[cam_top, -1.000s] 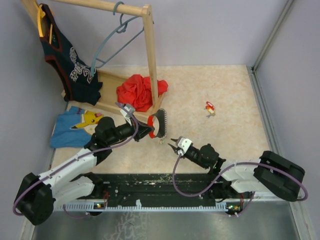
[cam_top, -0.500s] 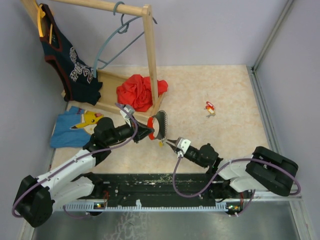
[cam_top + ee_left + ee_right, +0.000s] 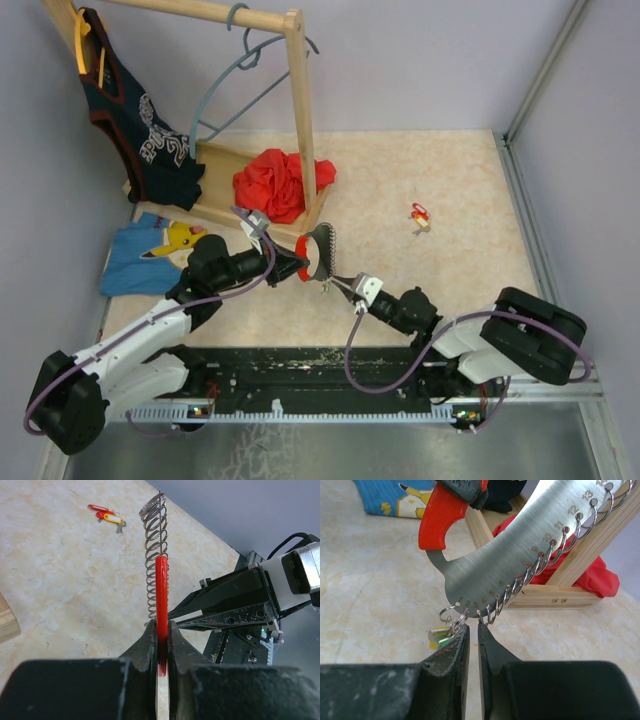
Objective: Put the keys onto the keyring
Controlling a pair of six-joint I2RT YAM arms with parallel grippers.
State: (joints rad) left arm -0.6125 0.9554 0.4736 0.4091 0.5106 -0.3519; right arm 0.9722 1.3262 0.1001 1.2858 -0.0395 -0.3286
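Note:
My left gripper [image 3: 297, 265] [image 3: 161, 625] is shut on the red handle [image 3: 161, 595] [image 3: 442, 517] of a curved metal plate [image 3: 322, 250] [image 3: 510, 555], held above the table. Several numbered wire keyring loops [image 3: 155, 530] [image 3: 535, 565] hang along the plate's edge. A green and yellow key [image 3: 440, 636] dangles from the lowest loops. My right gripper [image 3: 335, 283] [image 3: 473, 627] sits just under those loops. Its jaws stand almost together, with a thin slit between them and nothing seen in it. Its fingertips [image 3: 462, 630] touch the loops. Red and yellow keys [image 3: 420, 215] [image 3: 107, 516] lie on the table to the far right.
A wooden clothes rack [image 3: 300, 100] stands at the back left with a dark jersey [image 3: 135, 110] and a grey-blue hanger [image 3: 235, 75]. Red cloth [image 3: 275, 182] lies on its base. A blue shirt [image 3: 150, 250] lies flat beside my left arm. Walls close in on three sides.
My right gripper has moved only slightly at the plate's lower edge, and its jaws have narrowed. The left gripper has kept the plate nearly still.

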